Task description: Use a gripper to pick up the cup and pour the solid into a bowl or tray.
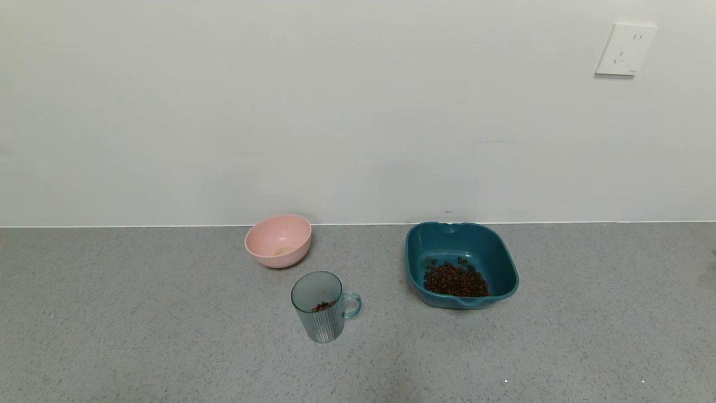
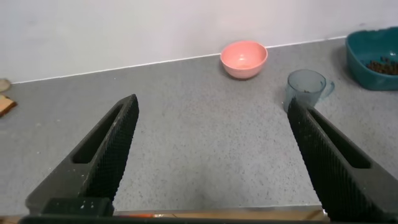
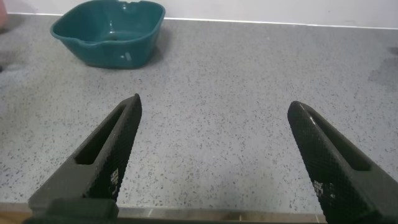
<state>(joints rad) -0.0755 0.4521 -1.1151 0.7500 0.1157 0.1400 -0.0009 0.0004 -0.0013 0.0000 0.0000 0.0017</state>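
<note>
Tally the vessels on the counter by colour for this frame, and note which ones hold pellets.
Pink: 1, the round bowl, no pellets visible.
Blue-grey translucent: 1, the cup, a few pellets at its bottom.
Dark teal: 1, the tray, a heap of pellets inside.
Total: 3 vessels, 2 holding pellets.

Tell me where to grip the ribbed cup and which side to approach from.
Grip the cup across its ribbed body, below the rim. It stands upright with its handle pointing toward the teal tray, so coming from the robot's left, away from the handle, looks best. The left gripper, open, already faces it.
</note>
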